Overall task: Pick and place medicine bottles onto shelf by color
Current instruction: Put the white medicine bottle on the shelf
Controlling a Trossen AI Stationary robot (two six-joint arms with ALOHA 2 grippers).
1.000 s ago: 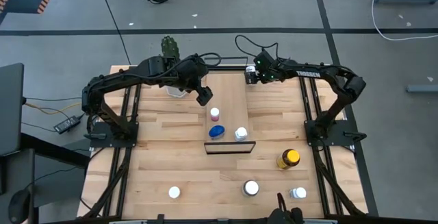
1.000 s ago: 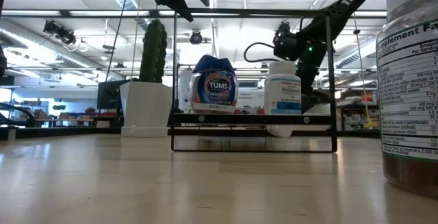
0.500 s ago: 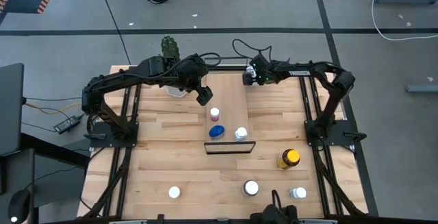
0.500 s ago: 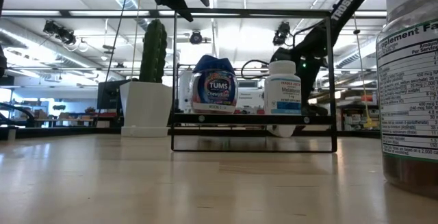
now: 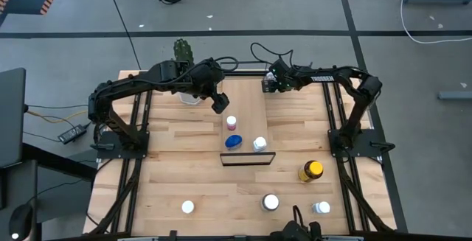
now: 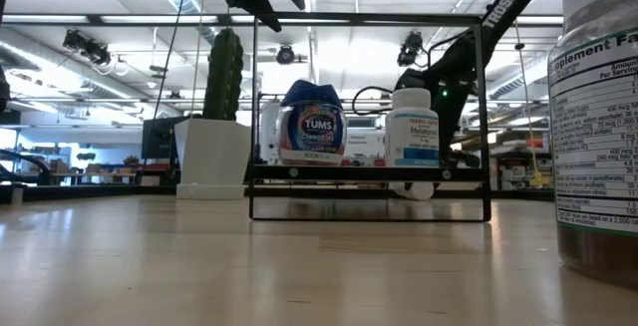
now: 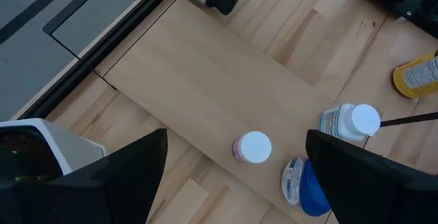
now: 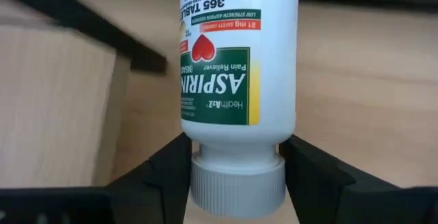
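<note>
The light-wood shelf point(image 5: 247, 108) carries a pinkish bottle point(image 5: 231, 122), a blue-lidded bottle point(image 5: 234, 141) and a white-capped bottle point(image 5: 259, 144), all standing on their bases. My left gripper point(image 5: 220, 103) hovers open above the shelf, just beyond the pinkish bottle point(image 7: 253, 147). My right gripper point(image 5: 271, 83) is at the shelf's far right corner, shut on a white aspirin bottle point(image 8: 239, 80). The amber bottle with a yellow cap point(image 5: 312, 170) and three white-capped bottles point(image 5: 271, 202) stand on the near part of the table. My right gripper pinches the aspirin bottle at its white cap point(image 8: 237, 183), one finger point(image 8: 168, 172) on each side. It comes steeply down from the table's right. The bottle's body sticks out forward past the fingertips, beside the shelf's black wire rail; whether it rests on the table, I cannot tell.
A white pot with a green cactus point(image 5: 186, 86) stands at the far left, close behind my left arm. The shelf's wire rails point(image 5: 248, 154) cross its two short ends. In the low view a large bottle point(image 6: 598, 117) stands very near the camera on the right.
My right arm has shifted a little toward the table's left, lowering its gripper and closing it on the aspirin bottle, and its wrist has tipped. In the last half second it has kept moving.
</note>
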